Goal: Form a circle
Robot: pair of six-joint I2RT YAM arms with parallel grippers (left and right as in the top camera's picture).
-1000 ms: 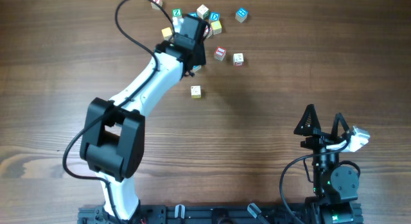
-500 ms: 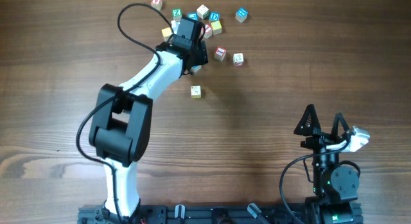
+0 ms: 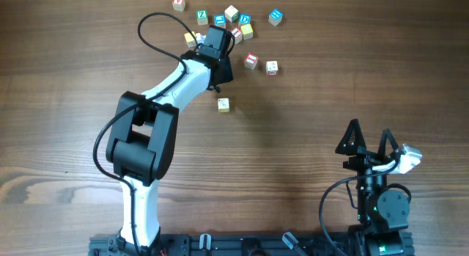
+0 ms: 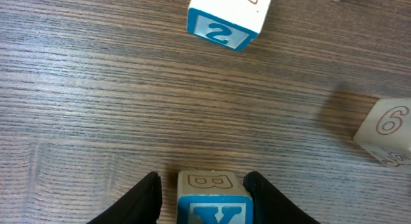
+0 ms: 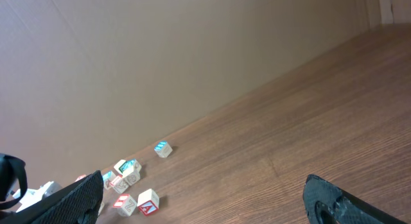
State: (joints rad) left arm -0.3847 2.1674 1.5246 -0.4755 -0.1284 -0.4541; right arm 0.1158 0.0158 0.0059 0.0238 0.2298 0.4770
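Note:
No circle is in view. The small wooden letter cubes lie in a loose cluster (image 3: 238, 25) at the table's far side. My left gripper (image 3: 218, 37) hangs over the cluster's left part. In the left wrist view its jaws (image 4: 203, 180) straddle a cube with a blue X face and a B on top (image 4: 213, 197). The right finger (image 4: 257, 189) is at the cube's side, while the left finger (image 4: 149, 193) stands a little off it. My right gripper (image 3: 370, 147) is parked at the near right, wide open and holding nothing (image 5: 205, 208).
Just beyond the left jaws lie a cube with a blue 2 (image 4: 225, 18) and a cream cube with a 6 (image 4: 385, 131). Overhead, a red cube (image 3: 251, 61), a cream cube (image 3: 272, 67) and a yellow one (image 3: 223, 104) sit apart from the cluster.
The left arm's elbow has swung up and to the right while its gripper stayed over the cluster. The right arm has not moved.

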